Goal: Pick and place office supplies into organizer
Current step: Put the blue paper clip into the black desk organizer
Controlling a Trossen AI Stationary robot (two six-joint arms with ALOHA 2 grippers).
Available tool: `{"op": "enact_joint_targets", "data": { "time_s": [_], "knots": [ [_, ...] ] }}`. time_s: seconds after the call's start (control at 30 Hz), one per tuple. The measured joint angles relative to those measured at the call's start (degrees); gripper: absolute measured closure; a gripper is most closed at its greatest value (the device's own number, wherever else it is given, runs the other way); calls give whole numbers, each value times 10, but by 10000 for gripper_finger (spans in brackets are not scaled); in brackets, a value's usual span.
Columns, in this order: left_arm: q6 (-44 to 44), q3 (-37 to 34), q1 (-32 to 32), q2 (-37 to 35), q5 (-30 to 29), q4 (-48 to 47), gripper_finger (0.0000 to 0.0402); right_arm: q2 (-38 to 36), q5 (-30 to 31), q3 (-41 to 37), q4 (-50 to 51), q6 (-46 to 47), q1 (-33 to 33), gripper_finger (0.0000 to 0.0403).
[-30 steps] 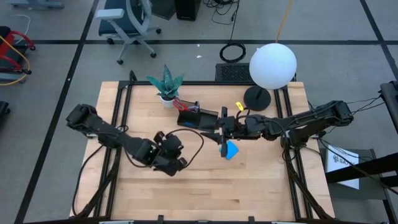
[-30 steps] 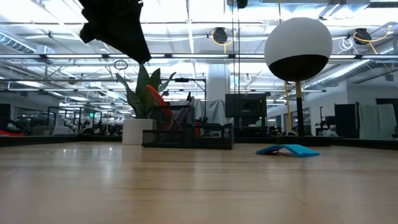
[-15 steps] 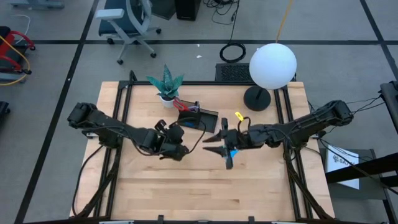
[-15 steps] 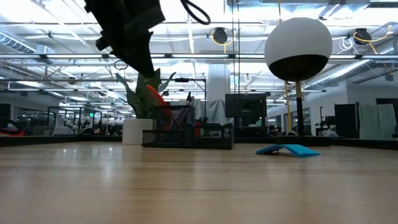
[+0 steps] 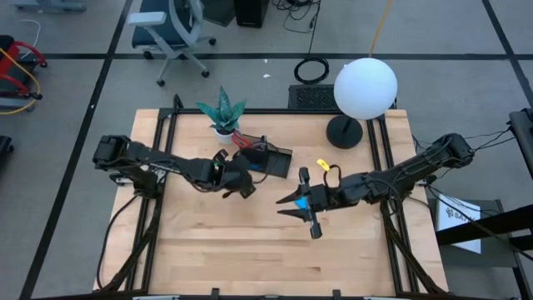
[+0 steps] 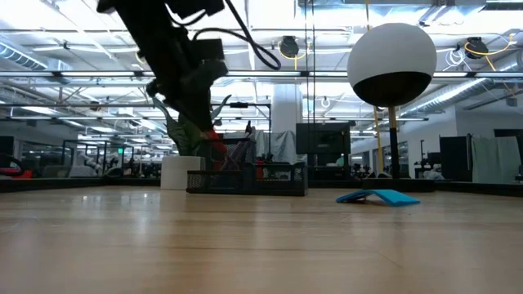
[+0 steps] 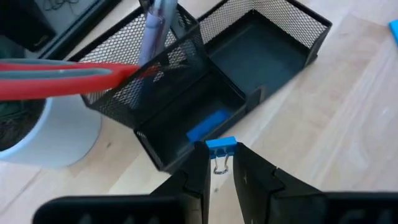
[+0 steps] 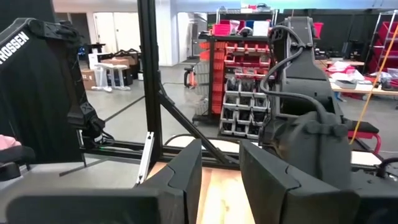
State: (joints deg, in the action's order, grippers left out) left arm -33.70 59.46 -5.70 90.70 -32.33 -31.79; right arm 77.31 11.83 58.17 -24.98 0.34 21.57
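two arms: both out over my worktop (image 5: pixel 250 250), left one at the organizer, right one further toward the middle.
left pincer (image 7: pixel 219 163): nipped tight on a small blue binder clip (image 7: pixel 220 147); clip sits between my fingertips, its wire loop hanging below the blue body.
left pincer position: in the air just in front of the organizer (image 5: pixel 268 158), over its low front section; from above it reads at (image 5: pixel 237 179).
organizer: black mesh tray, taller back section toward the potted plant (image 5: pixel 221 112); red-handled scissors (image 7: pixel 62 78) and pens (image 7: pixel 152 28) stand in the back section; a blue block (image 7: pixel 205 127) lies in a front compartment.
right pincer (image 5: pixel 304 204): fingers parted a little, nothing between them, held above the worktop.
blue notepad (image 6: pixel 377 197): flat on the worktop, right under my right pincer, well apart from the organizer.
lamp (image 5: pixel 365 87): white globe on a round black base, at the far edge.
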Motion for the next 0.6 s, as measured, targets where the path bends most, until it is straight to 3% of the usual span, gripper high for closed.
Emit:
{"op": "enact_joint_targets", "data": {
  "time_s": [0.6],
  "knots": [
    [127, -24, 110, -7, 119, 112, 344, -3, 1, 0, -39, -73, -8, 303]
  ]
}}
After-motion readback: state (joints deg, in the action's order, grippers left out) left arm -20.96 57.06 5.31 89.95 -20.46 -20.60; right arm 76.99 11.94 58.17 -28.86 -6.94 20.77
